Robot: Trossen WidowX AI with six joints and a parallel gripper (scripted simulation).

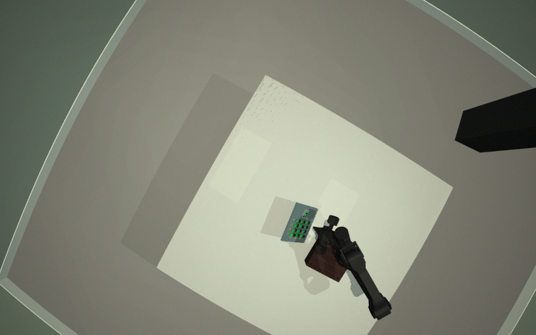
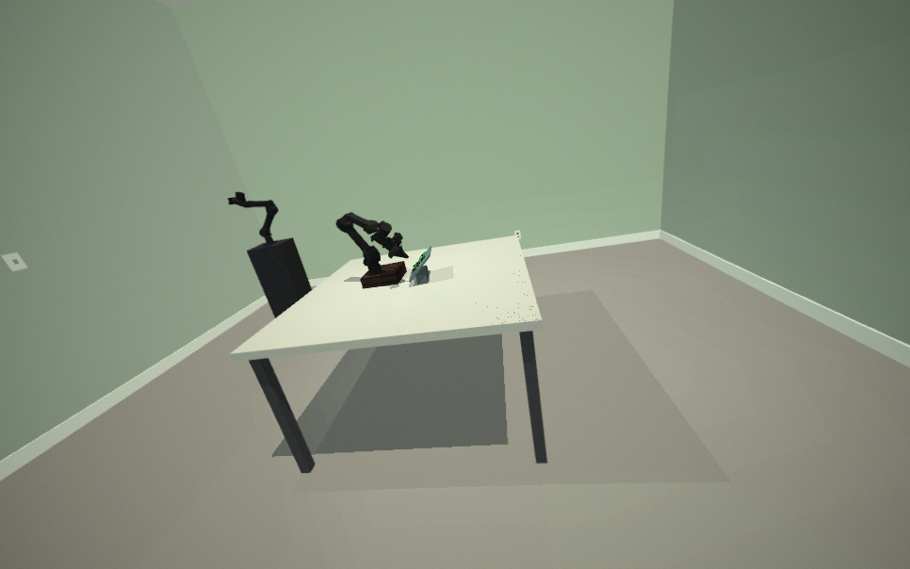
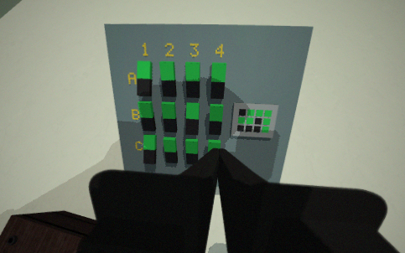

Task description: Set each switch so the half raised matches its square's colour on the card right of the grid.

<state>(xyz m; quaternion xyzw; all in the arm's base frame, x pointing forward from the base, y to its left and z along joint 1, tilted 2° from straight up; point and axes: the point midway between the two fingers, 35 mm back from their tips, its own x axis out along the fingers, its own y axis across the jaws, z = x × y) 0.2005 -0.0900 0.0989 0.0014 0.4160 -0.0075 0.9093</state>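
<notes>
Grey-blue and tilted, the rectangular switch panel (image 1: 299,222) sits on the pale table (image 1: 387,183) in the top view, just beside the arm's dark wooden base block (image 1: 324,262); the black parallel-jaw gripper (image 1: 315,233) hangs near its nearer edge.

From the exterior view, the gripper (image 2: 402,254) is off the panel (image 2: 421,265), with a gap between them.

At the wrist, the fingers are pressed together on nothing, their tips over switch C4 (image 3: 214,145). The small grey reference card (image 3: 254,119) lies right of the grid. Which halves stand raised is hard to judge, so remaining flips cannot be counted.
</notes>
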